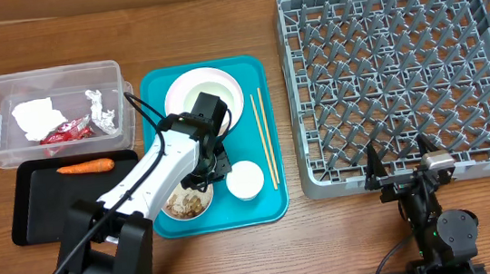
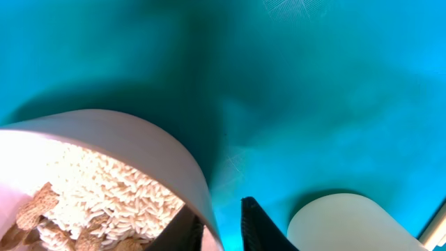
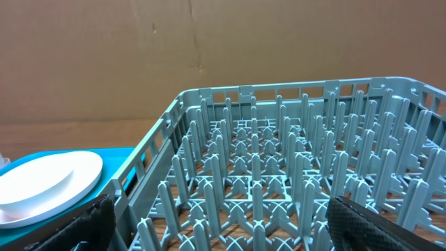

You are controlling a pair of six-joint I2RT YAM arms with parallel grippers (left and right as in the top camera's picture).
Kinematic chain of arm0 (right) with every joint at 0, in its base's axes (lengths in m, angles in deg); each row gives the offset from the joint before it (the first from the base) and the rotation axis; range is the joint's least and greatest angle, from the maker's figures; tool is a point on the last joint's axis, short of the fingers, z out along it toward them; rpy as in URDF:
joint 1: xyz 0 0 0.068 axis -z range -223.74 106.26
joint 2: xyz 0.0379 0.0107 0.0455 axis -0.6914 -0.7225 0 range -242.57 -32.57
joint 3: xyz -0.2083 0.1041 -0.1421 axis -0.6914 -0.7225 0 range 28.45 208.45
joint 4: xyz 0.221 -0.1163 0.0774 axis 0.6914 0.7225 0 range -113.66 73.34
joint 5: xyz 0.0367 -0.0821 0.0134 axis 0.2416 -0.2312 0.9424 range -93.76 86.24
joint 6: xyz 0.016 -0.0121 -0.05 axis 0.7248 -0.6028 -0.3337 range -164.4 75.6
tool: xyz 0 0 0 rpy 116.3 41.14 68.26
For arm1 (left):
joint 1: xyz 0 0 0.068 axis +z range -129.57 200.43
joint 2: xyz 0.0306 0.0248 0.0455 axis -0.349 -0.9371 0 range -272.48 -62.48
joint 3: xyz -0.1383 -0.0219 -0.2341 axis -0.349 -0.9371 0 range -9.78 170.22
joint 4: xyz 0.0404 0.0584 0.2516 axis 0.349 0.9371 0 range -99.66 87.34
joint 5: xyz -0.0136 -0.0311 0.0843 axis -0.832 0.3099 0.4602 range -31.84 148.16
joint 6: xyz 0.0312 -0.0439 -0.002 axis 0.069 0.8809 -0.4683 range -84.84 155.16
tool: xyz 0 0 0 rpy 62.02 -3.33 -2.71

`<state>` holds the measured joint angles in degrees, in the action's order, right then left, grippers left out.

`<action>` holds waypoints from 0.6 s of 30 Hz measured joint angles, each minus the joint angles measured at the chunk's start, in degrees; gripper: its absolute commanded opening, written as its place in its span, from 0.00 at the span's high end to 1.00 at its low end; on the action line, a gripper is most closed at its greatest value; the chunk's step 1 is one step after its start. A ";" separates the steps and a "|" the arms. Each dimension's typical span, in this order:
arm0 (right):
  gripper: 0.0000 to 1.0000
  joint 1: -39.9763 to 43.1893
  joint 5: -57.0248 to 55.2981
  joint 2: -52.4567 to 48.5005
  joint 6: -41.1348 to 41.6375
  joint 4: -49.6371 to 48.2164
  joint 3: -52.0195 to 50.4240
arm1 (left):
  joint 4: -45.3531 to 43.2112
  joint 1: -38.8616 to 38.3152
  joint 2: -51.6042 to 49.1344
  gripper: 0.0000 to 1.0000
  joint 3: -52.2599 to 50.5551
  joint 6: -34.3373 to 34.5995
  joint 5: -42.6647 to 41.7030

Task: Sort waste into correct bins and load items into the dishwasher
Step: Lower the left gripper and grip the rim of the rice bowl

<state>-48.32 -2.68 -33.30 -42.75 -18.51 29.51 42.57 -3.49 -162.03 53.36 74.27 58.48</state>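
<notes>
Black fingers (image 2: 263, 229) of the left gripper (image 2: 218, 209) straddle the rice bowl (image 2: 125, 132) rim, one inside, one outside (nearly closed; whether they clamp it is unclear). Right gripper (image 1: 400, 163) stands wide open, empty, dish rack (image 1: 402, 66) just ahead of its jaws.

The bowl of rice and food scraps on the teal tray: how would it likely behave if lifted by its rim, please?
The bowl looks rigid and smooth, so its thin rim could slip. Held at one side, where the left pincer straddles it, it would probably tilt. The loose rice may then spill.
</notes>
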 measured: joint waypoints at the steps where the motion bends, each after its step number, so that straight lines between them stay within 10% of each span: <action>1: 0.00 0.00 0.00 0.00 0.00 0.02 0.00 | -0.02 0.00 0.00 0.87 0.00 0.04 0.02; 18: 0.00 0.00 -0.02 0.00 0.00 0.02 0.00 | 0.55 0.00 0.00 0.96 0.00 -4.15 1.05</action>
<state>-48.32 -2.70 -33.30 -42.75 -18.49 29.51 43.12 -3.49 -162.03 53.36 70.12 59.53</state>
